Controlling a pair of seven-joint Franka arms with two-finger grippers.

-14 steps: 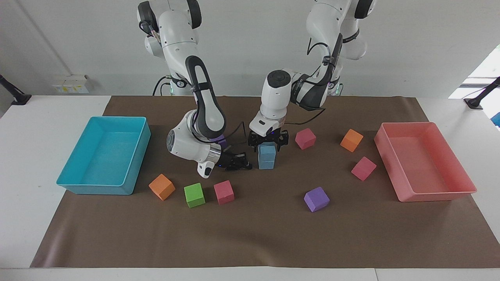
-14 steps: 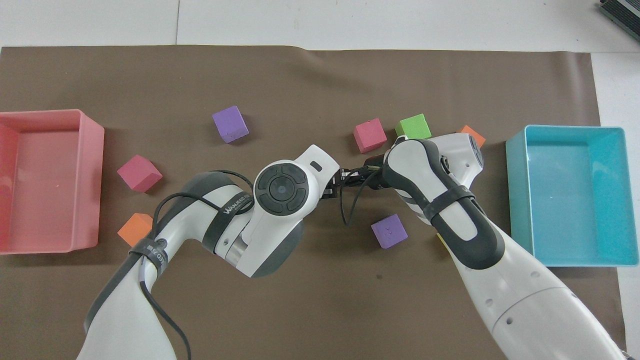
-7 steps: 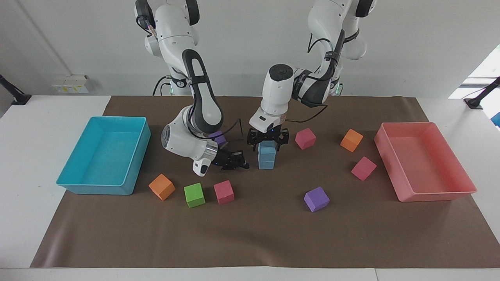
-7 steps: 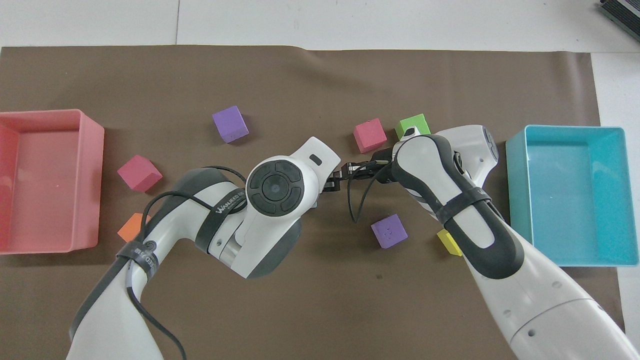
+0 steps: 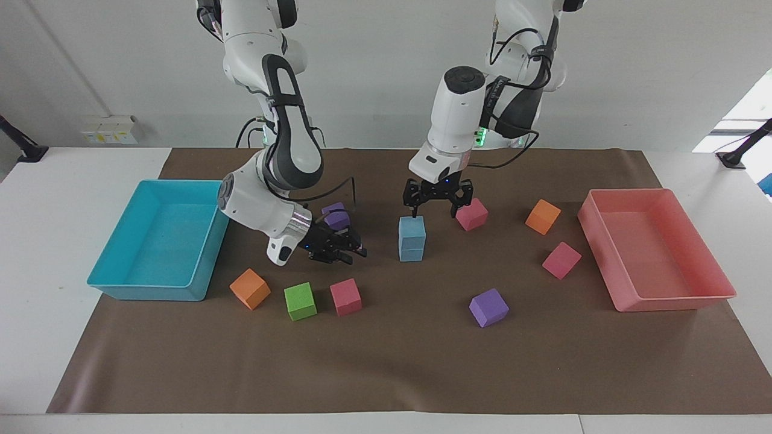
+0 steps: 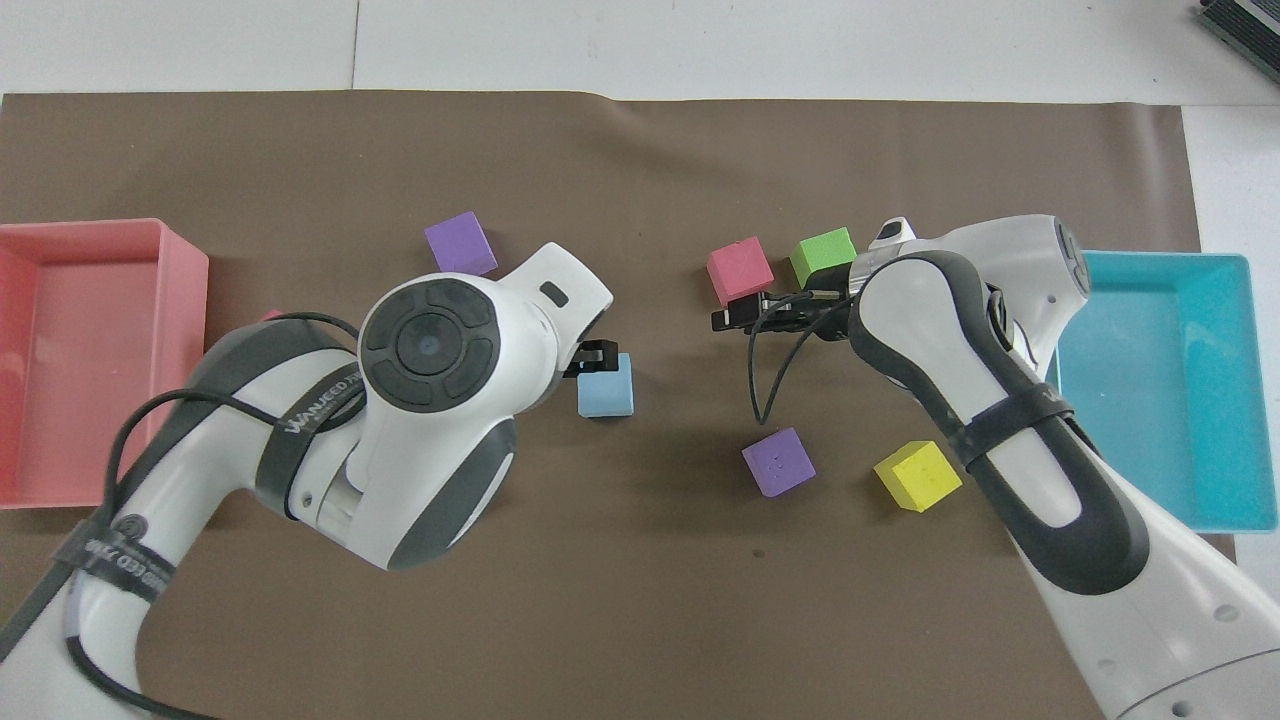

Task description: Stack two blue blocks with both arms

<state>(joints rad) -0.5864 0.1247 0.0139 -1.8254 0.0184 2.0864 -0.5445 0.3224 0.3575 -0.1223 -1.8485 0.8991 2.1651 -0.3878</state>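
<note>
Nearest the robots, left gripper [image 5: 433, 208] hangs above the mat with fingers spread, holding nothing. Just past it, blue blocks [image 5: 412, 239] sit stacked mid-mat. Right gripper [image 5: 341, 250] hovers low beside the stack, holding nothing; finger gap hard to read.

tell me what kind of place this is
Probably a robotics lab set up for manipulation tests. Two white arms work at a white table covered with a brown mat. Coloured foam cubes lie scattered on it, two blue blocks already stacked, with a turquoise tray and a pink tray at the ends.
</note>
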